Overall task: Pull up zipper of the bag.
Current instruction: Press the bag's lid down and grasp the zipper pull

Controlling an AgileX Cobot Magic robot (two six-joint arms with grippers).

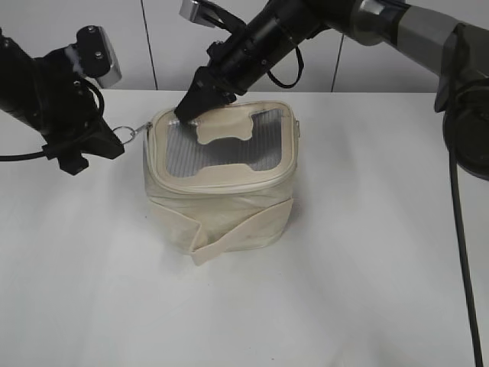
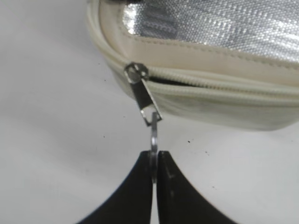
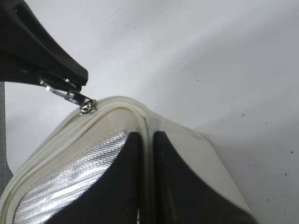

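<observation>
Black fingers (image 2: 154,161) of the left gripper fill the bottom of its wrist view, pressed together on the silver ring pull (image 2: 153,140), which hangs edge-on from the slider (image 2: 142,91). Just beyond those fingertips sits the zipper (image 2: 224,79), a cream track curving round the lid rim; past the slider it shows a thin dark gap, so I judge that stretch is not yet closed.

From the exterior view, the bag (image 1: 221,195) stands upright on the white bench (image 1: 344,290), its far-left corner at the left fingers (image 1: 103,145) and its far-left lid edge under the right fingers (image 1: 191,107). Those right fingers (image 3: 149,186) look nearly together and press down on the lid's cream border; whether they pinch any material I cannot tell.

To do this pull well, I would keep the grip firm on the ring and draw along the line of the track, not away from the bag, so the slider runs instead of jamming at the corner. The right arm should hold the lid down so the bag does not slide or tip. Only 1 slider is visible.
</observation>
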